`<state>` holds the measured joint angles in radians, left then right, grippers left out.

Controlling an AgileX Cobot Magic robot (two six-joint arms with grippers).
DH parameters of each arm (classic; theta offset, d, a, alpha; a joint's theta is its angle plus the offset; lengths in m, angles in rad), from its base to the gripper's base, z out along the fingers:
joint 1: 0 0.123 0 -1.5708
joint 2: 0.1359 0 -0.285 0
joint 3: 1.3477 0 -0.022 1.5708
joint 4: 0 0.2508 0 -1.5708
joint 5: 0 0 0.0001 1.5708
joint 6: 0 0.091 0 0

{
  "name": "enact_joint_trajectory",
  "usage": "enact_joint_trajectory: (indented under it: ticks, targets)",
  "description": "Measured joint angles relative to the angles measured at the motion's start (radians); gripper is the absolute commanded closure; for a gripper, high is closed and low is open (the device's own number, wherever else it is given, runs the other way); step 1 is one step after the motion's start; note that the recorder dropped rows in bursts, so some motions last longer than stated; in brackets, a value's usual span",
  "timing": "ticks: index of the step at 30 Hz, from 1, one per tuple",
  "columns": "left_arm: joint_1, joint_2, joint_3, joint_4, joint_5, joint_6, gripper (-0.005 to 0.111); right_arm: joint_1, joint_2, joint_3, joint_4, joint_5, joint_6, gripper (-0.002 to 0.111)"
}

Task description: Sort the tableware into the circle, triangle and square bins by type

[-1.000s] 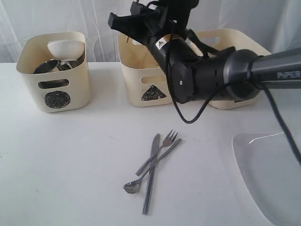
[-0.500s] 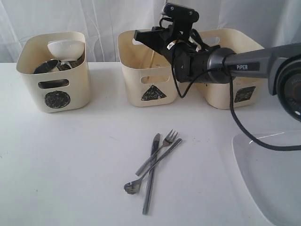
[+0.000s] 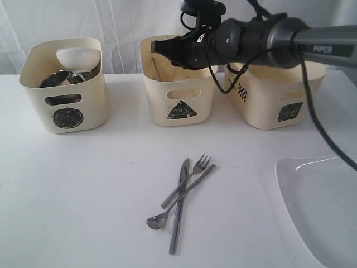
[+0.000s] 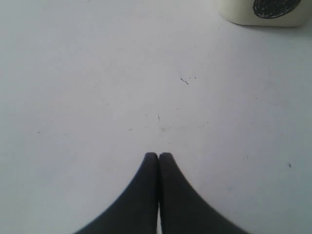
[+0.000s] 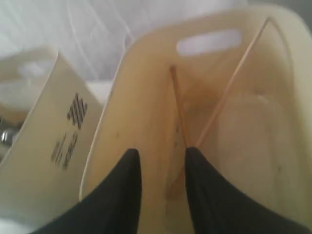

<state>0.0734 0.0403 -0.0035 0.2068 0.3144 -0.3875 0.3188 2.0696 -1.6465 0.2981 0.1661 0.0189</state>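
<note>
My right gripper [image 3: 160, 47] [image 5: 163, 153] hangs open over the triangle bin [image 3: 175, 92] [image 5: 122, 112], nothing between its fingers. Two wooden chopsticks [image 5: 178, 105] lean crossed inside that bin. On the table in front lie a steel knife [image 3: 179, 204], fork [image 3: 192, 176] and spoon [image 3: 158, 222], crossed over one another. The circle bin [image 3: 62, 106] holds a white bowl [image 3: 78, 56] and steel mugs [image 3: 56, 78]. A large white plate [image 3: 321, 209] sits at the front right. My left gripper [image 4: 158, 155] is shut and empty above bare table.
The square bin [image 3: 279, 103] [image 5: 53, 141] stands right of the triangle bin, nearly touching it, under my right arm. The base of the circle bin [image 4: 265, 12] shows at the edge of the left wrist view. A white curtain hangs behind the bins.
My right arm came down closer to the triangle bin, and its jaws have opened. The cutlery, plate and left gripper have not moved.
</note>
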Motion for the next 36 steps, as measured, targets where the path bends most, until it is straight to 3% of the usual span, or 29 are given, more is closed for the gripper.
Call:
enact_joint_trajectory:
  ticks: [1, 2, 5, 8, 12, 17, 21, 29, 36]
  targets:
    - [0.000, 0.000, 0.000, 0.000, 0.000, 0.000, 0.107, 0.000, -0.047, -0.002, -0.034, 0.188, -0.033, 0.105]
    - [0.000, 0.000, 0.000, 0.000, 0.000, 0.000, 0.107, 0.000, -0.063, -0.003, -0.044, 0.262, -0.042, 0.108]
    - [0.000, 0.000, 0.000, 0.000, 0.000, 0.000, 0.107, 0.002, -0.141, 0.012, -0.050, 0.626, -0.054, 0.108]
    - [0.000, 0.000, 0.000, 0.000, 0.000, 0.000, 0.107, 0.058, -0.256, 0.178, -0.050, 0.804, -0.062, 0.108]
    - [0.000, 0.000, 0.000, 0.000, 0.000, 0.000, 0.107, 0.199, -0.451, 0.531, -0.020, 0.715, 0.056, 0.108]
    - [0.000, 0.000, 0.000, 0.000, 0.000, 0.000, 0.107, 0.287, -0.520, 0.738, -0.008, 0.463, 0.093, 0.108]
    - [0.000, 0.000, 0.000, 0.000, 0.000, 0.000, 0.107, 0.287, -0.487, 0.752, -0.102, 0.392, 0.089, 0.103]
    - [0.000, 0.000, 0.000, 0.000, 0.000, 0.000, 0.107, 0.287, -0.431, 0.758, -0.135, 0.263, 0.089, 0.074]
    - [0.000, 0.000, 0.000, 0.000, 0.000, 0.000, 0.107, 0.287, -0.394, 0.759, -0.139, 0.195, 0.315, 0.074]
